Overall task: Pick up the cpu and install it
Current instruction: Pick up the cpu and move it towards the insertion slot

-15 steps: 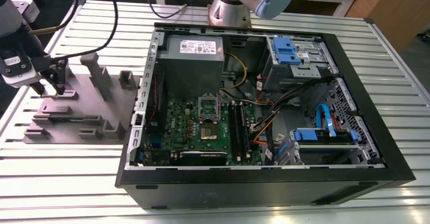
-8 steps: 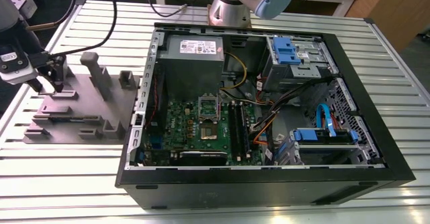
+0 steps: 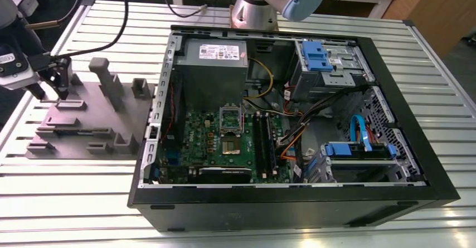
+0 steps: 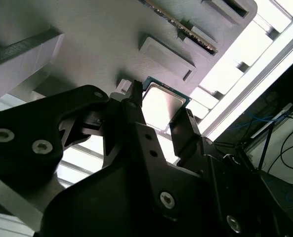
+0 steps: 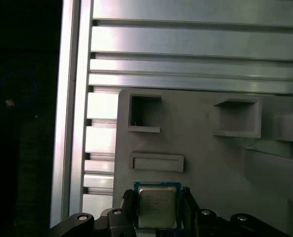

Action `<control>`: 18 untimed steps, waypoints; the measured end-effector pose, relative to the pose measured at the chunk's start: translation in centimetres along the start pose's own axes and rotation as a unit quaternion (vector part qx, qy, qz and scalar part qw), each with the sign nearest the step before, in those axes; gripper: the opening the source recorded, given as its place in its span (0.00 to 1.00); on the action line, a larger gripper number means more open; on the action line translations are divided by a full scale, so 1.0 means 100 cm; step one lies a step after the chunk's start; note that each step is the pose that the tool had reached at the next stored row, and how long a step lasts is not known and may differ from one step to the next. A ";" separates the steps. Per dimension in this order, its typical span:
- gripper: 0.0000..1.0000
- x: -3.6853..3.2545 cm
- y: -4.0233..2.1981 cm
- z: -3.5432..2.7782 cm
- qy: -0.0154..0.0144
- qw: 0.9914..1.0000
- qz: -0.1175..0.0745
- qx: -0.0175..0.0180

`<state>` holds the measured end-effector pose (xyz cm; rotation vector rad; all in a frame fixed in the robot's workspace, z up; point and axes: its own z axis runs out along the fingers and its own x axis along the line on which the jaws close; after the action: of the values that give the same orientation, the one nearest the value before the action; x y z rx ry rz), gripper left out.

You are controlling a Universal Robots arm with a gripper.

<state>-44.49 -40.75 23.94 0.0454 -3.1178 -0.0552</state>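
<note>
While the cpu [image 5: 156, 207] is lying on the grey fixture [image 3: 89, 122] beside the computer case [image 3: 297, 206], the gripper [image 3: 52, 93] is straddling it, jaws closed on it from either side: nothing lifted, socket [image 3: 231, 128] waiting empty, installing all remaining.

tall post [image 3: 104, 79] near pincer [image 3: 51, 92], computer case [image 3: 282, 209] well apart
</note>
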 end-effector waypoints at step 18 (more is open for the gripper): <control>0.47 0.0003 0.0004 -0.0109 0.000 1.000 0.000 -0.002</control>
<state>-44.49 -40.75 25.03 0.0454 -3.1178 -0.0630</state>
